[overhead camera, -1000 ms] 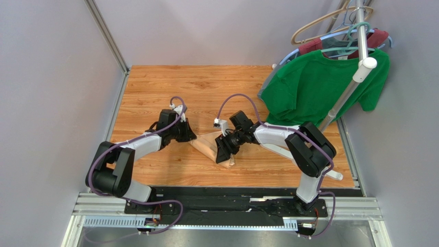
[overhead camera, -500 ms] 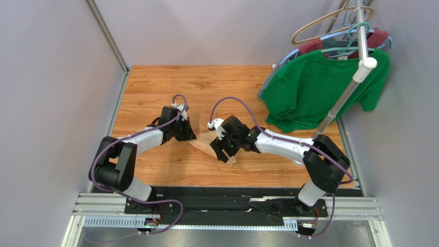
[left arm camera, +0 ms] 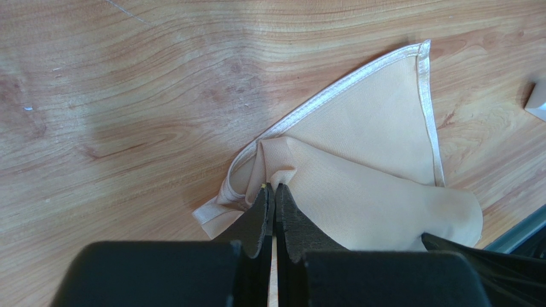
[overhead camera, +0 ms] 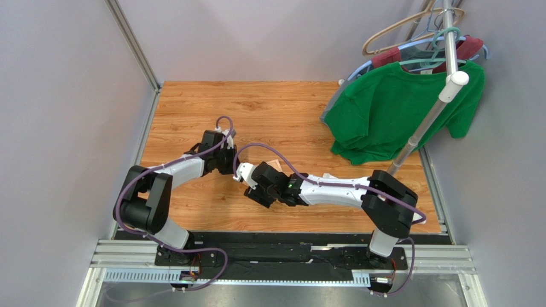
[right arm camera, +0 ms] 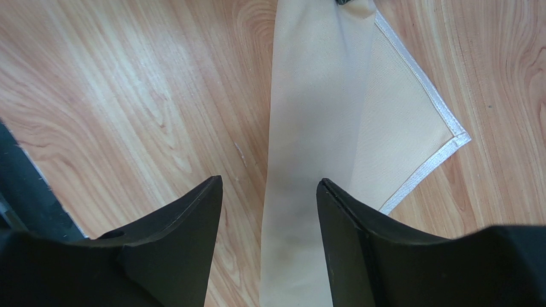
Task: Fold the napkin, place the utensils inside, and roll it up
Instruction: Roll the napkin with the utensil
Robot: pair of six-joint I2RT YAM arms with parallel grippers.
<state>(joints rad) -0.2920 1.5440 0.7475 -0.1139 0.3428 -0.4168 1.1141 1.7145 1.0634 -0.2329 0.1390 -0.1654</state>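
The peach-tan napkin (left arm camera: 365, 173) lies folded and partly rolled on the wooden table. Only a small piece of it (overhead camera: 277, 165) shows in the top view, beside my right arm. My left gripper (left arm camera: 272, 187) is shut, its tips pinching a bunched fold at the napkin's left end; it sits mid-table (overhead camera: 232, 167). My right gripper (right arm camera: 269, 185) is open and straddles a long folded band of the napkin (right arm camera: 317, 96) without touching it. It reaches far left (overhead camera: 253, 192), close to the left gripper. The white spoon is out of view.
A green T-shirt (overhead camera: 397, 109) hangs on a clothes rack with a metal pole (overhead camera: 426, 121) at the back right. Grey walls close the left and far sides. A black rail (overhead camera: 288, 243) runs along the near edge.
My right arm has stretched left and nearer, bringing its gripper next to the left one and covering most of the napkin. My left gripper has barely moved.
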